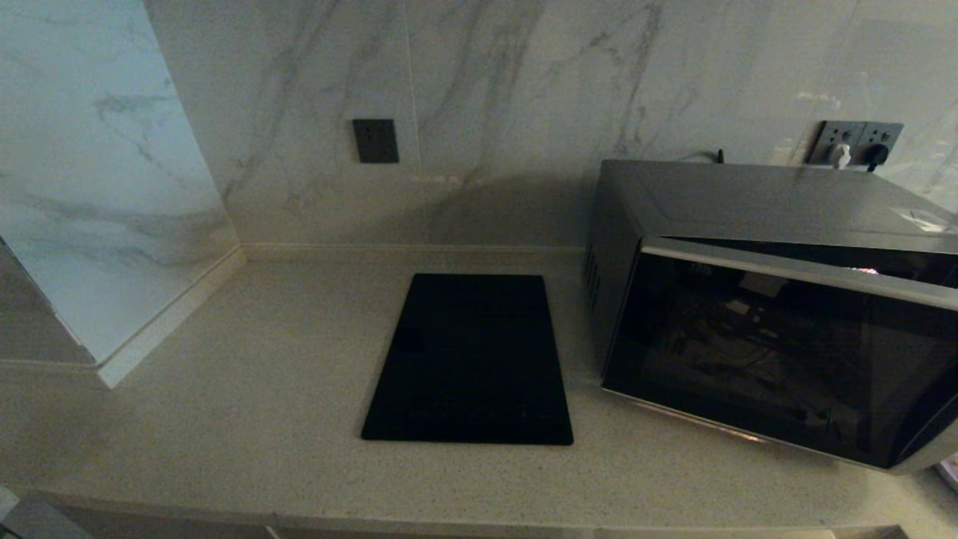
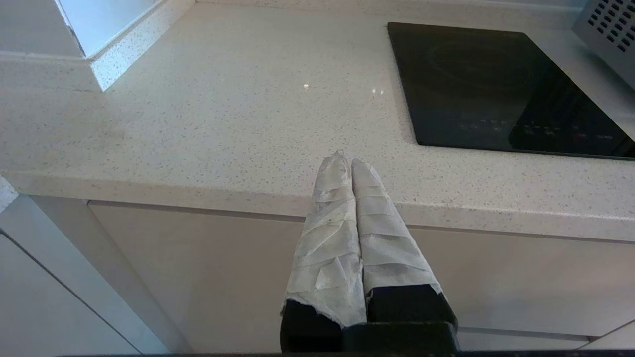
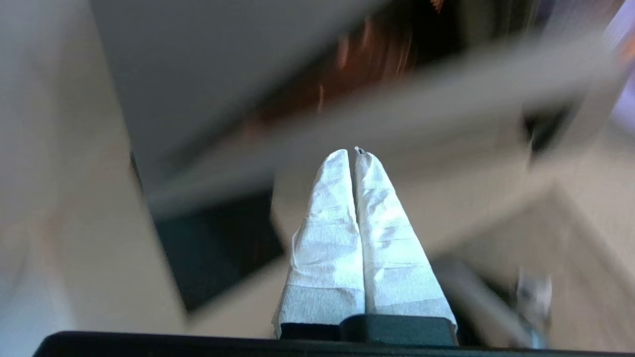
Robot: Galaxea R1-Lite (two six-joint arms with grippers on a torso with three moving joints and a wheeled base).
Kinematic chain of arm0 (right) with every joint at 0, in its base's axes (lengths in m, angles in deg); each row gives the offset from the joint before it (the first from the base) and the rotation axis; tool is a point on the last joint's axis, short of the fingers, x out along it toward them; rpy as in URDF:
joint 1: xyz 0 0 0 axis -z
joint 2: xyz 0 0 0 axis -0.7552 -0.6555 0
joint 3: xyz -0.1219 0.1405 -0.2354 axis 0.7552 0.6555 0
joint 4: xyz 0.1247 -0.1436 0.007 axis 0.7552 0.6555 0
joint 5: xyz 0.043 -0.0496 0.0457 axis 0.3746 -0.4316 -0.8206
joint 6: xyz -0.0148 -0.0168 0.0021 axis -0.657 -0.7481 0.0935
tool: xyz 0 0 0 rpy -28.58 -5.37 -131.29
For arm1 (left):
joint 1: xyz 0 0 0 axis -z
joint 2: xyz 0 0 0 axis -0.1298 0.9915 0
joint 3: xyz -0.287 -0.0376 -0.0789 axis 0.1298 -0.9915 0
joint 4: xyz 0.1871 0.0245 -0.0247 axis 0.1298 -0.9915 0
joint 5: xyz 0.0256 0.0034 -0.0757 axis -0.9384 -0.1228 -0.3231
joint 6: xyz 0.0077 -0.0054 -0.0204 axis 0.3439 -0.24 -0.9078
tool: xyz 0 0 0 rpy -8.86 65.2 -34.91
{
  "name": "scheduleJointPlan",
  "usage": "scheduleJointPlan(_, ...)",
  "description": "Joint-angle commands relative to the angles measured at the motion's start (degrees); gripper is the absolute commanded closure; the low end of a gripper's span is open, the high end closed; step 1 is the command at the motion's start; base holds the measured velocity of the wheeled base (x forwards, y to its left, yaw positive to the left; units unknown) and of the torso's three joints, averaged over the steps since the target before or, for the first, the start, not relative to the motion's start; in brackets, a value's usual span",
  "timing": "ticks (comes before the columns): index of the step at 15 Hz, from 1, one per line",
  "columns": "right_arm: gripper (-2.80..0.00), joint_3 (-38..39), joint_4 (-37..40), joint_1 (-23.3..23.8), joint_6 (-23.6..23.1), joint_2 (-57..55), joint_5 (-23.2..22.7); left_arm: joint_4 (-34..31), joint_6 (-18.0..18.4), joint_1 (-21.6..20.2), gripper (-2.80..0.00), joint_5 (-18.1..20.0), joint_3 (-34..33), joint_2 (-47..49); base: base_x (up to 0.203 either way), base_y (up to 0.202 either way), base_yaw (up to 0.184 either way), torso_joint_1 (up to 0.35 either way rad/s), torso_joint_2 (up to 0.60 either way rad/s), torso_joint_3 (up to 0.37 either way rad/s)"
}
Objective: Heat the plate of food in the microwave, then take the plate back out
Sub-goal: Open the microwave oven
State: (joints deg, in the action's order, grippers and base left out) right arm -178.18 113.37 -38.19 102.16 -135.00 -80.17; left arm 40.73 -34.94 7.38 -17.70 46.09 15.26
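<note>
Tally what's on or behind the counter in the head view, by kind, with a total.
Microwave, door slightly ajar: 1
Flat black slab on the countertop: 1
Dark wall plate: 1
Wall socket panel with plugs: 1
Total: 4
No plate of food shows in the head view.

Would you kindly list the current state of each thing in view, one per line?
microwave: on the counter, door slightly ajar at its top edge
black slab: flat on the counter, bare
wall socket: plugs inserted
left gripper: shut, empty, by the counter's front edge
right gripper: shut, empty
</note>
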Motion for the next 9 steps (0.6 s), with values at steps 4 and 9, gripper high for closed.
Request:
scheduleJointPlan(4, 0.00, 15.6, -21.9, 0.6, -5.9, -5.1, 19.3, 0.0, 0.0, 0.0, 0.00, 0.0, 0.0, 0.0, 0.000, 0.000, 0.000, 0.000, 0.00, 0.000)
scheduleJointPlan(9, 0.00, 30.5, -41.3, 0.9, -12.6, -6.2, 22.5, 0.0, 0.0, 0.0, 0.00, 0.0, 0.0, 0.1, 0.000, 0.000, 0.000, 0.000, 0.00, 0.000)
